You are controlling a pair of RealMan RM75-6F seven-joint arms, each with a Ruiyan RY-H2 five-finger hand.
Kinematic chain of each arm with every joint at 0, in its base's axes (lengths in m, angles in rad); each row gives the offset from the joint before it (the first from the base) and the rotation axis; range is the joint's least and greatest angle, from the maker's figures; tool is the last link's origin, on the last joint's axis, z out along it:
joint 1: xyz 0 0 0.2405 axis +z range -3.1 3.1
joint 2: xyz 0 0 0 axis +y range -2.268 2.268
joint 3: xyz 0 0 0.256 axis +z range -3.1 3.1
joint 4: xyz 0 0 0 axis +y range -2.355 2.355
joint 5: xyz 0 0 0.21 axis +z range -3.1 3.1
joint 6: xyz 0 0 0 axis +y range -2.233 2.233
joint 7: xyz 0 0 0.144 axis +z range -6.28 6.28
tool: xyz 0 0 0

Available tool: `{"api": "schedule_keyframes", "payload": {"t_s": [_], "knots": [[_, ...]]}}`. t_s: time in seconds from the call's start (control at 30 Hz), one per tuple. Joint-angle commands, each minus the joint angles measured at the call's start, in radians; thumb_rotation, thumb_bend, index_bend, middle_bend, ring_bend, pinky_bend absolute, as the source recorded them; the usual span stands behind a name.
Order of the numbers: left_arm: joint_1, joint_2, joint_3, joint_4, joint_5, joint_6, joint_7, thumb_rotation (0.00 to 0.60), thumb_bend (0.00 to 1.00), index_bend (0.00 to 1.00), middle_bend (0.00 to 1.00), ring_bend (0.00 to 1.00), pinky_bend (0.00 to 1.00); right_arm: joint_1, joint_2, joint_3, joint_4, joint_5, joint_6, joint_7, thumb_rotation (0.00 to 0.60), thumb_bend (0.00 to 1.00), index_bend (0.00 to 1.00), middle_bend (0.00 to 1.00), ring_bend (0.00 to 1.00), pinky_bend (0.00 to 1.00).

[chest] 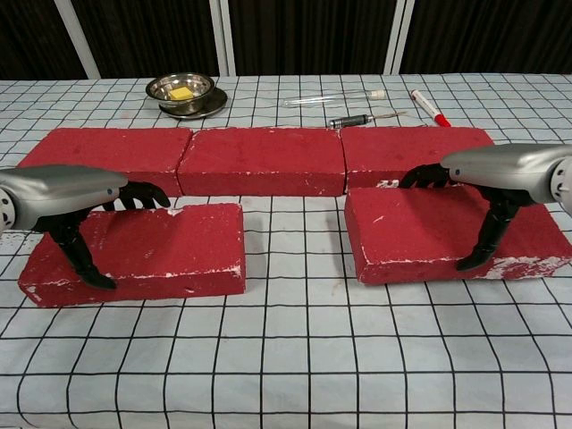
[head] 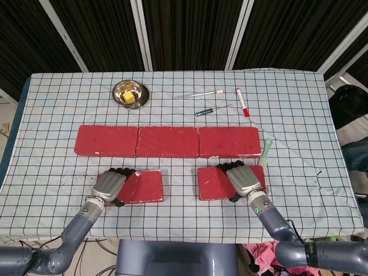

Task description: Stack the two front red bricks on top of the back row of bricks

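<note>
My left hand [chest: 67, 198] lies over the front left brick [chest: 143, 255], fingers [chest: 138, 194] curled over its far edge and thumb [chest: 85, 259] down its near face, so it grips the brick, which rests flat on the checked tablecloth [chest: 286, 357]. My right hand [chest: 500, 170] grips the front right brick [chest: 447, 234] the same way, fingers hooked over the back edge, thumb [chest: 483, 241] pressed on the near side; that brick also sits on the cloth. Just beyond both hands runs the back row of bricks [head: 167, 141], three laid end to end and touching. Just to the right of my right hand lies a green brush [head: 267, 150]. Farther beyond the row are a metal bowl [head: 130, 93] holding something yellow, a red marker [head: 242, 102], a dark-handled screwdriver [head: 207, 111] and a clear tube [head: 201, 94]
</note>
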State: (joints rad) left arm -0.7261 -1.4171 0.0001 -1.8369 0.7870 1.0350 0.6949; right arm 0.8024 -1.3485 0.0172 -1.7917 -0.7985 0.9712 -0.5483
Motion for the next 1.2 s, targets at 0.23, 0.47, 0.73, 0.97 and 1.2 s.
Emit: {"api": "schedule_keyframes", "payload": {"t_s": [0.23, 0.47, 0.73, 0.97, 1.2], "knots": [[0.001, 0.004, 0.006, 0.009, 0.007, -0.005, -0.019, 0.600, 0.29, 0.16, 0.27, 0.19, 0.33, -0.004, 0.003, 0.000, 0.000, 0.000, -0.003, 0.005, 0.600, 0.00, 0.20, 0.20, 0.14, 0.11], [-0.006, 0.011, 0.012, 0.008, 0.019, -0.024, -0.029, 0.600, 0.29, 0.16, 0.27, 0.19, 0.33, -0.001, 0.004, -0.001, -0.005, -0.003, -0.006, -0.002, 0.600, 0.00, 0.20, 0.20, 0.14, 0.11], [-0.012, 0.018, 0.012, 0.017, 0.016, -0.041, -0.047, 0.600, 0.29, 0.16, 0.27, 0.19, 0.33, 0.006, 0.003, -0.001, -0.005, 0.008, -0.011, -0.017, 0.600, 0.00, 0.20, 0.20, 0.14, 0.11], [-0.015, 0.042, 0.005, 0.000, 0.030, -0.044, -0.070, 0.600, 0.29, 0.16, 0.27, 0.19, 0.33, 0.015, 0.007, 0.000, -0.017, 0.008, -0.012, -0.032, 0.600, 0.00, 0.20, 0.20, 0.14, 0.11], [-0.017, 0.116, -0.011, -0.052, 0.072, -0.057, -0.121, 0.600, 0.29, 0.16, 0.27, 0.19, 0.33, 0.012, 0.062, 0.012, -0.069, -0.007, 0.020, -0.037, 0.600, 0.00, 0.20, 0.20, 0.14, 0.11]]}}
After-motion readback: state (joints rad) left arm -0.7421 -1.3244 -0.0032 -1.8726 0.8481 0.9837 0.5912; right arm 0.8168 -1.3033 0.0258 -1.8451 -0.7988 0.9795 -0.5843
